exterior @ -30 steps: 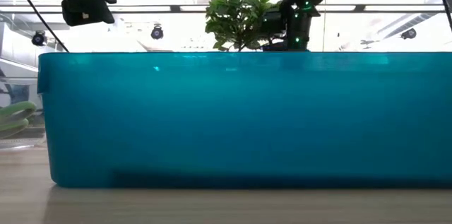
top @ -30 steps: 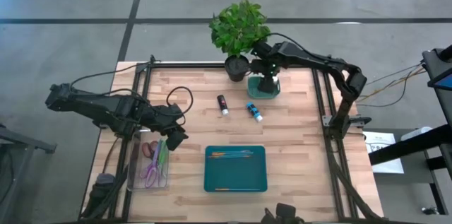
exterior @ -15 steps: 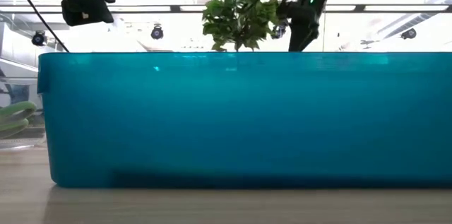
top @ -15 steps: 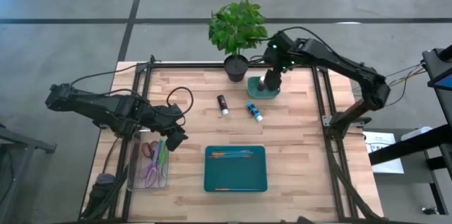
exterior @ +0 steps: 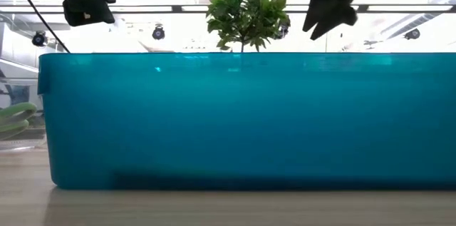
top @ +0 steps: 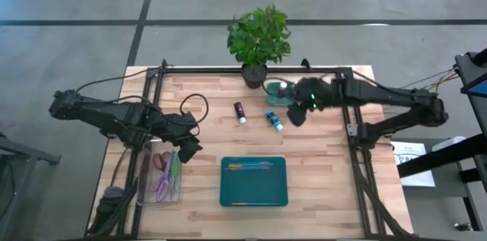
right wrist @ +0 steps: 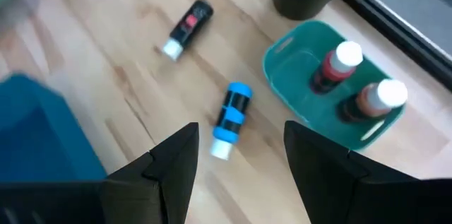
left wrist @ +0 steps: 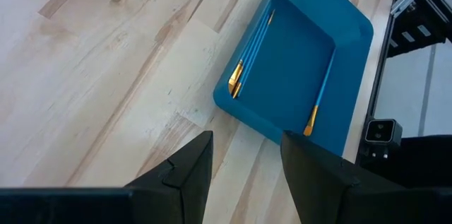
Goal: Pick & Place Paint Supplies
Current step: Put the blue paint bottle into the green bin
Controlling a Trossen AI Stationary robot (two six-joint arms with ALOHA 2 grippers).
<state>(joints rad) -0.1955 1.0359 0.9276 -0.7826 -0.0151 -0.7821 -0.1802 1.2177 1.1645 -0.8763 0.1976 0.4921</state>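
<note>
Above the blue bottle (right wrist: 230,120), right tool (right wrist: 239,155) hovers open.

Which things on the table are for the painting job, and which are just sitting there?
For the job:
- blue paint bottle
- black paint bottle
- two white-capped bottles, dark red and brownish, in the small green tub
- brushes in the blue tray

Just sitting there:
- leafy potted plant
- clear tray holding scissors
</note>
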